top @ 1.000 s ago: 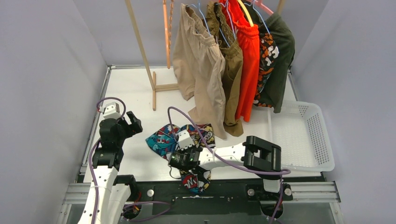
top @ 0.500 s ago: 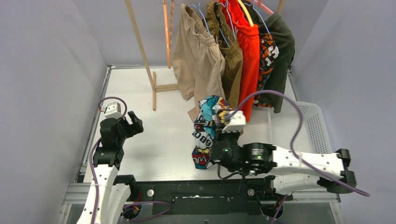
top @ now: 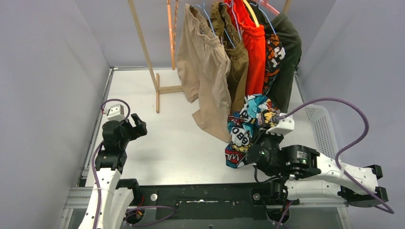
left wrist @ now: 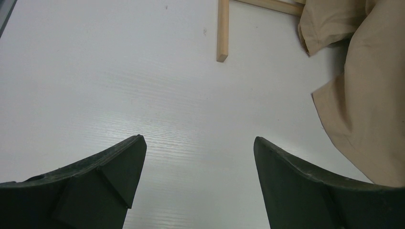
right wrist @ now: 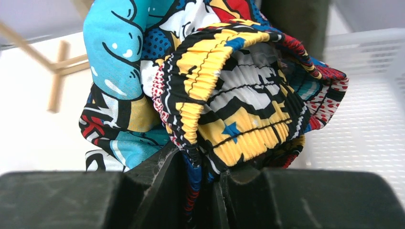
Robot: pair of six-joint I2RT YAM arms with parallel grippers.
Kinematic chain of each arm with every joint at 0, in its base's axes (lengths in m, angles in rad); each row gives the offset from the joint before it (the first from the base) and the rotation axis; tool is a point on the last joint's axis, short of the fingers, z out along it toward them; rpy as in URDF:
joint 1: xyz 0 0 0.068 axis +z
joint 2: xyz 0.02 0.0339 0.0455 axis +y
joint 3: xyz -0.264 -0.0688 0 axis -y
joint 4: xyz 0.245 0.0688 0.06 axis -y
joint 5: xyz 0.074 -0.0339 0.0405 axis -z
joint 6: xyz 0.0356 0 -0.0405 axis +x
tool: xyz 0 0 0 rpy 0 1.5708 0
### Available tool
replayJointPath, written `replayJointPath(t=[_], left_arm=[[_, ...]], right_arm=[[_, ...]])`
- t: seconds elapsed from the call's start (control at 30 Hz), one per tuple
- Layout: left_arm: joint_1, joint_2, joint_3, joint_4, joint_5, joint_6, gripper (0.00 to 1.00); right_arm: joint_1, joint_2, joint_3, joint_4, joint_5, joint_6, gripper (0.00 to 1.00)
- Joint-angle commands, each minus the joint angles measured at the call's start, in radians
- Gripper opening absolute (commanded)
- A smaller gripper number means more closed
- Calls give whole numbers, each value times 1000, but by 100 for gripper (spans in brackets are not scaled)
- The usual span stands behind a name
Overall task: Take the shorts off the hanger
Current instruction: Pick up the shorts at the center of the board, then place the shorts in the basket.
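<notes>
My right gripper (top: 258,138) is shut on the multicolour comic-print shorts (top: 242,129) and holds them bunched in the air, just left of the white basket. In the right wrist view the elastic waistband (right wrist: 224,95) is pinched between my fingers (right wrist: 157,176). On the rail hang beige shorts (top: 203,62), brown shorts (top: 237,62), bright orange-red shorts (top: 252,52), camouflage shorts (top: 273,59) and dark green shorts (top: 289,52), each on a hanger (top: 203,12). My left gripper (top: 136,126) is open and empty over the bare table at the left; its fingers (left wrist: 119,162) show apart.
A white perforated basket (top: 315,138) stands at the right of the table. The wooden rack's leg and foot (top: 157,93) stand at the back centre; the foot also shows in the left wrist view (left wrist: 222,28). The beige shorts' hem (left wrist: 363,109) hangs near my left gripper's right side.
My right arm has lifted the comic-print shorts off the table near its front and carried them rightward, up toward the basket. The left arm has not moved.
</notes>
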Motion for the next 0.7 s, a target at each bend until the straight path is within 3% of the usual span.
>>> replayJointPath(t=[0.0,0.03,0.17,0.4,0.53,0.67], left_arm=[[-1,5,13,62,14,18,84],[1,8,12,62,15,18,84],[-1,12,13,61,15,18,84],[-1,11,9,61,11,19,84],[-1,15,10,61,18,18,84],[-1,17,12,64,22,17,84]], right_arm=[[-164,105,70,-66,66,-54,0],[-233,139,83,-59,48,-129,0],[-477,203,162,-136,31,-160,0],[-740,3,199,277,-82,-640,0],[-874,75,288,401,-144,-855,0],[-1073,178,317,390,-299,-871,0]])
